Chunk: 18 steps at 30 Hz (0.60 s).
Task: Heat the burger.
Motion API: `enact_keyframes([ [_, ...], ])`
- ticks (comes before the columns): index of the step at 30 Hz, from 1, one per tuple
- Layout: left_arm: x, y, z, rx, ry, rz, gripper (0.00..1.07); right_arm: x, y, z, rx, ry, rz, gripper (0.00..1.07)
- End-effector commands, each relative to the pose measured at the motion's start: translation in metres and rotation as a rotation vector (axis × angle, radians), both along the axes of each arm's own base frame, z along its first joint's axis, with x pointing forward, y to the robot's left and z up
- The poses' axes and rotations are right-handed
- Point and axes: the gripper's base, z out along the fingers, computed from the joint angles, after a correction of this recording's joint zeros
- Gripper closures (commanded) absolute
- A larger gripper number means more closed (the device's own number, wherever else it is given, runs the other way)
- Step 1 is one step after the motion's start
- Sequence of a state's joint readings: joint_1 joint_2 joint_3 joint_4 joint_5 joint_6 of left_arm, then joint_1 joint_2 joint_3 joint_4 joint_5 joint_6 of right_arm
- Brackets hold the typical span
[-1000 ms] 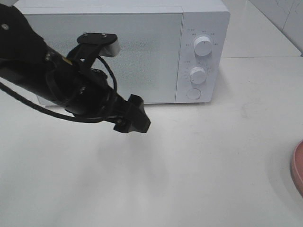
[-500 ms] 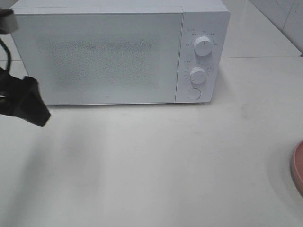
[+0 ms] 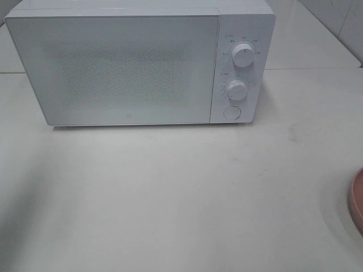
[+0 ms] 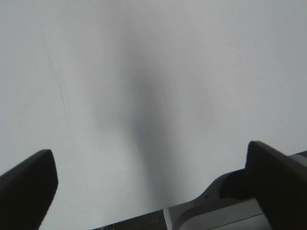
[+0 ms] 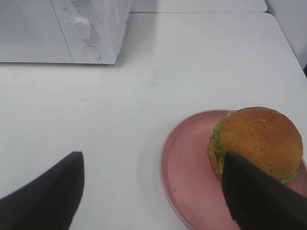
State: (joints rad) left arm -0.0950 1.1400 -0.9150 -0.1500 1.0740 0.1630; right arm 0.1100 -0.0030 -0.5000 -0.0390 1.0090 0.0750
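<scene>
White box-shaped microwave (image 3: 139, 62) stands shut on the pale table (image 3: 187, 198).

Only the wrist views show the grippers: left gripper (image 4: 148, 187) spread wide above bare table; right gripper (image 5: 153, 191) spread above the golden-bunned burger (image 5: 256, 143) on a round pink plate (image 5: 187, 177).

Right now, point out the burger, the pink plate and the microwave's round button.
burger (image 5: 259, 139), right wrist view, top of the bun.
pink plate (image 5: 184, 177), right wrist view, bare surface beside the burger.
round button (image 3: 231, 112), exterior high view, its centre.
</scene>
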Motion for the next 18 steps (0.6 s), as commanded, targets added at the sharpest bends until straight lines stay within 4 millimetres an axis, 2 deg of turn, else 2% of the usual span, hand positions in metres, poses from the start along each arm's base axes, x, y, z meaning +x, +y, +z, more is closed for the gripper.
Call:
enact_keyframes([
  [1,-0.025,0.006,-0.008,0.026,0.015,0.030,0.06,-0.004,0.000,0.000,-0.006,-0.039,0.003,0.31],
  [2,-0.025,0.006,-0.008,0.026,0.015,0.030,0.06,-0.004,0.000,0.000,-0.006,-0.039,0.003,0.31],
  [7,-0.060,0.010,-0.025,0.035,0.001,0.029,0.06,-0.004,0.000,0.000,-0.006,-0.039,0.003,0.31],
  [14,-0.086,0.013,-0.042,0.033,-0.103,0.032,0.06,-0.004,0.000,0.000,-0.006,-0.039,0.003,0.31],
  [18,-0.094,0.014,-0.036,0.024,-0.180,0.036,0.06,-0.004,0.000,0.000,-0.006,-0.039,0.003,0.31],
])
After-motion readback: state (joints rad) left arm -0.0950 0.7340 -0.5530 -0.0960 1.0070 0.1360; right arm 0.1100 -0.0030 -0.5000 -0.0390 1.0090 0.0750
